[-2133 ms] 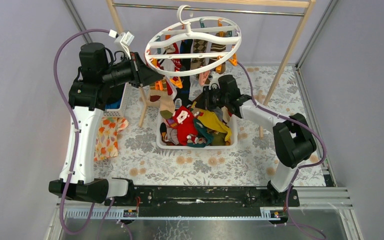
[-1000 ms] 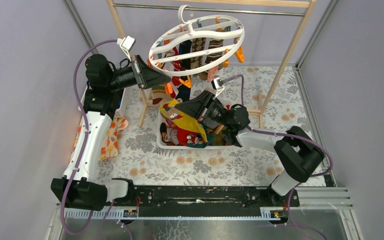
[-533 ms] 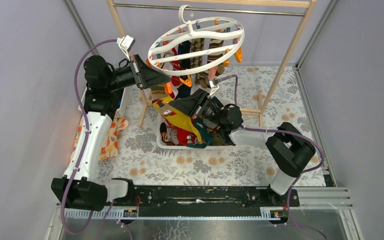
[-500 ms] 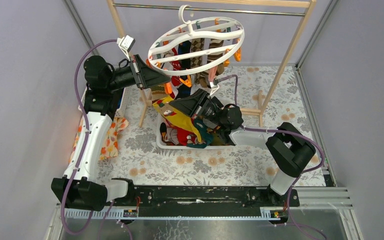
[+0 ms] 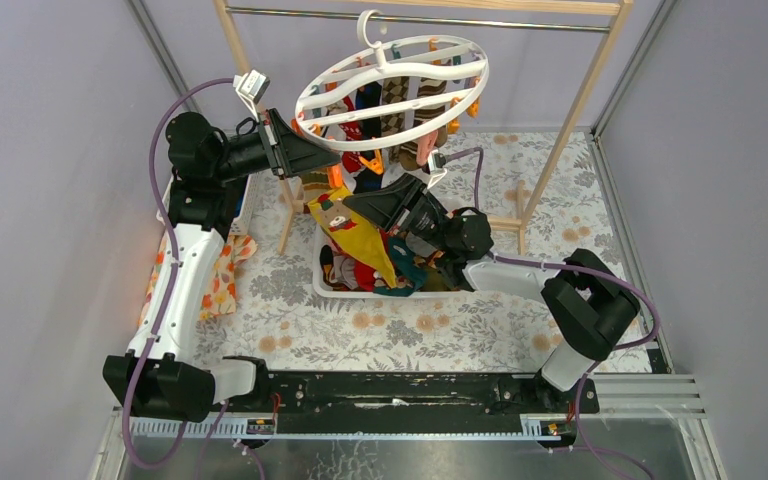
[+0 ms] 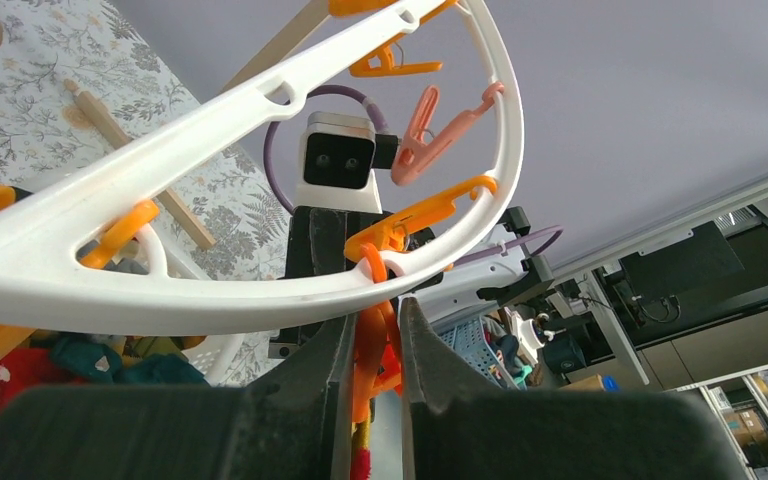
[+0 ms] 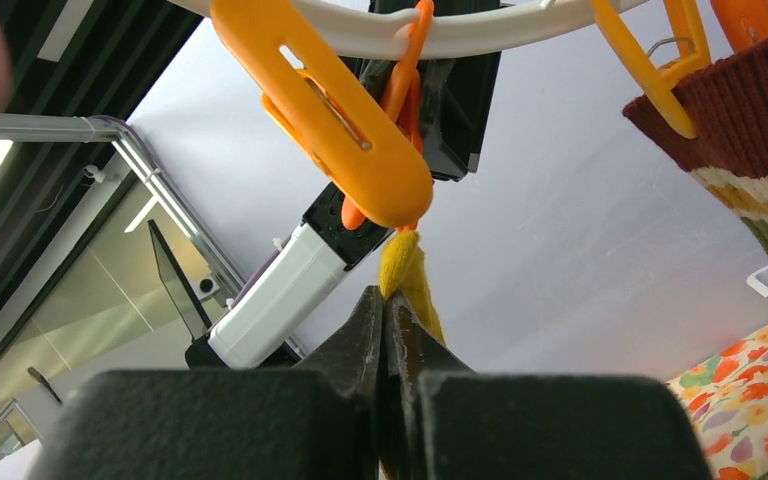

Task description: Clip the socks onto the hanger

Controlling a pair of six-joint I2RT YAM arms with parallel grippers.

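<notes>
Centrally, right arm stretches in from lower right, right gripper [image 7: 385, 300] clenched on a mustard sock [image 5: 362, 243] held above the white basket [image 5: 345, 292], which holds a heap of socks [image 5: 400, 275]. Left arm rises along frame left, left gripper [image 6: 375, 320] pinching an orange clip [image 6: 370, 350] under the hanger [image 6: 210, 300], upper centre.

Right claw [image 7: 385, 300] pinching mustard sock [image 7: 409, 268], tip just under orange clip [image 7: 332, 112] (hung from white hanger [image 7: 460, 38])
</notes>
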